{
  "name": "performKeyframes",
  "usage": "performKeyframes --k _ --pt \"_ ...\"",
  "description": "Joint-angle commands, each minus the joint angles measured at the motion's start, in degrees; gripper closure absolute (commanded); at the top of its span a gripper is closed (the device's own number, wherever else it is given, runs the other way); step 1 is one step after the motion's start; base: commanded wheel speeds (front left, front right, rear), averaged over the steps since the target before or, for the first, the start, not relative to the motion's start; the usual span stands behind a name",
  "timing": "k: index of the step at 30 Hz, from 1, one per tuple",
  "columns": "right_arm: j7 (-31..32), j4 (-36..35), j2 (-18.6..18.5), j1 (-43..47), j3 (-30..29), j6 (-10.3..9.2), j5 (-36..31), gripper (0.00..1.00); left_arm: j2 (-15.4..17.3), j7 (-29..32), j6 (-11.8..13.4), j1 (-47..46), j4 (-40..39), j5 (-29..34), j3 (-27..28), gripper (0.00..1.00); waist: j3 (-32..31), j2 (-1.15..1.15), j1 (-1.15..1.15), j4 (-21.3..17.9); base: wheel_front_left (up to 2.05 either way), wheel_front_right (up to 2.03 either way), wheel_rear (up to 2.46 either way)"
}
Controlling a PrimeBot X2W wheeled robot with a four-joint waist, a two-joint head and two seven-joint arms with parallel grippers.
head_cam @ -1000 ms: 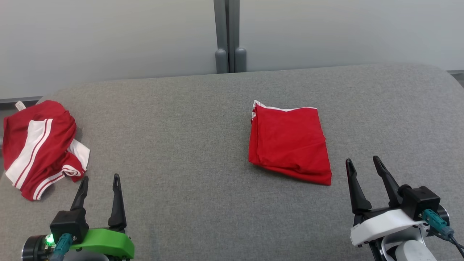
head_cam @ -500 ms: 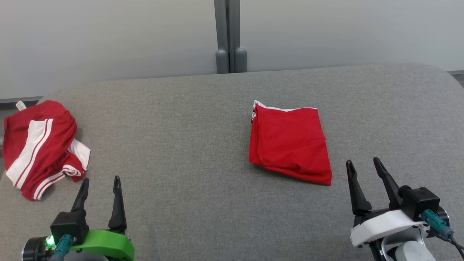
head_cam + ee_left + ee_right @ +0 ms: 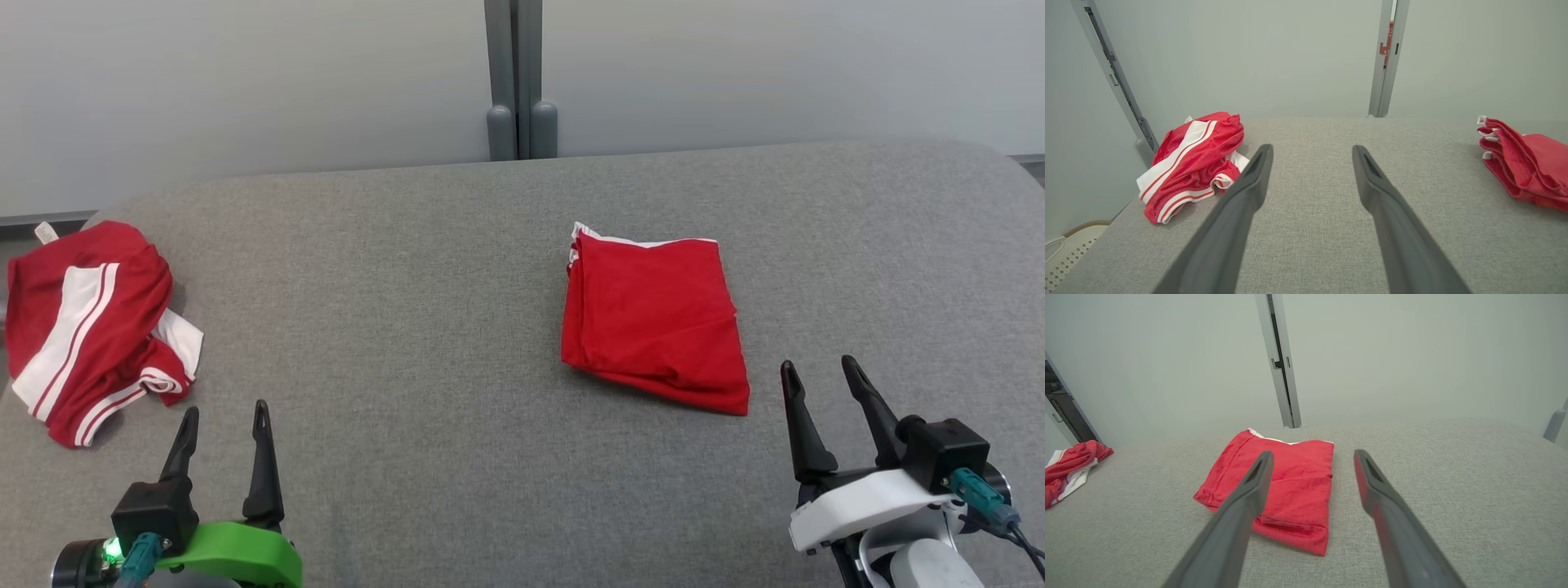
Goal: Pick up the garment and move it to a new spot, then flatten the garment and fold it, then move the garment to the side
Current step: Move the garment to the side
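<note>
While the folded garment [image 3: 653, 314] is lying finished, right gripper [image 3: 817, 364] and left gripper [image 3: 225, 409] are hovering, spread wide, empty; crumpled garment [image 3: 90, 327] is probably waiting next.

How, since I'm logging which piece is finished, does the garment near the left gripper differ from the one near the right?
The striped garment lies crumpled in a heap; the folded garment is a flat stack. The striped one shows broad white bands; the folded one only thin white trim at its far edge. The striped one sits at the table's left edge, the folded one right of centre. Both are red, neither is held.
</note>
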Motion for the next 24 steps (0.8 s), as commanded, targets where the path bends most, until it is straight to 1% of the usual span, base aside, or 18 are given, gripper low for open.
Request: performKeyframes --k 1,7,13,18,24 --pt "-0.12 0.40 -0.52 -1.45 -0.14 0.00 0.22 0.00 0.28 -0.31 0.20 0.81 0.17 0.06 -0.03 0.00 0.27 0.00 0.00 0.00 0.00 0.00 0.00" --pt "1.07 2.01 -2.28 -7.71 0.53 0.00 -0.75 0.00 -0.09 -0.71 0.13 -1.34 0.52 -0.29 -0.87 0.00 3.46 0.00 0.00 0.53 0.00 0.00 0.00" --pt "3.58 6.31 -4.11 -16.92 2.10 0.00 -2.01 0.00 -0.56 -1.59 -0.14 -4.05 1.52 -0.57 -2.14 0.00 7.53 0.00 0.00 2.19 0.00 0.00 0.00" --pt "6.34 13.51 -5.73 -24.30 3.72 0.00 -2.14 0.00 -0.78 -2.46 -0.42 -6.70 2.97 -0.70 -2.91 0.00 10.89 0.00 0.00 3.90 0.00 0.00 0.00" --pt "7.32 23.68 -6.78 -30.42 3.90 0.00 -1.81 0.00 -1.40 -3.56 -0.62 -9.68 4.68 -1.11 -4.15 0.00 14.27 0.00 0.00 6.03 0.00 0.00 0.00"
